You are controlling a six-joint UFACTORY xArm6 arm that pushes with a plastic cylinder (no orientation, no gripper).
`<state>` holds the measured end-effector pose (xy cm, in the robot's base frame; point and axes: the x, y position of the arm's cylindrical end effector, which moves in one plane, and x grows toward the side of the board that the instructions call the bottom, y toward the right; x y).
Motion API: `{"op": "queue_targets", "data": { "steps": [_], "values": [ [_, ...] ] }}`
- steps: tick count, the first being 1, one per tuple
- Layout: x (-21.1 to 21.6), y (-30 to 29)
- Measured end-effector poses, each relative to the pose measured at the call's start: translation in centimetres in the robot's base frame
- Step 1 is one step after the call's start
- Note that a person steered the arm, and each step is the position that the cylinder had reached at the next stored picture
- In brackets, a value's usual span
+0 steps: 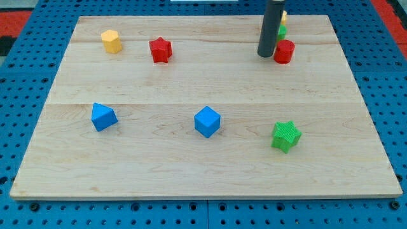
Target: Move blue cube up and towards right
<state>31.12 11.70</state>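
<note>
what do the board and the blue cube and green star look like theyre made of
The board looks like pale unfinished wood: grain lines and plank seams run across it. The blue cube seems to be matte moulded or printed plastic, its colour uniform with no shine. The green star looks like the same plastic, with faint ridged layers, possibly 3D printed.

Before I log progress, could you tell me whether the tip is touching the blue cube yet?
Not touching. My tip sits near the view's top beside the red cylinder, far from the blue cube at the board's middle.

A pale wooden board [210, 76] lies on a blue pegboard [25, 70].
</note>
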Motion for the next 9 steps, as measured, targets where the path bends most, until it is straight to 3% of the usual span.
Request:
{"op": "queue_targets", "data": {
  "steps": [2,7,9],
  "values": [
    [-0.2,-1.1],
    [19.7,-7.7],
    [23.0,-13.5]
  ]
}}
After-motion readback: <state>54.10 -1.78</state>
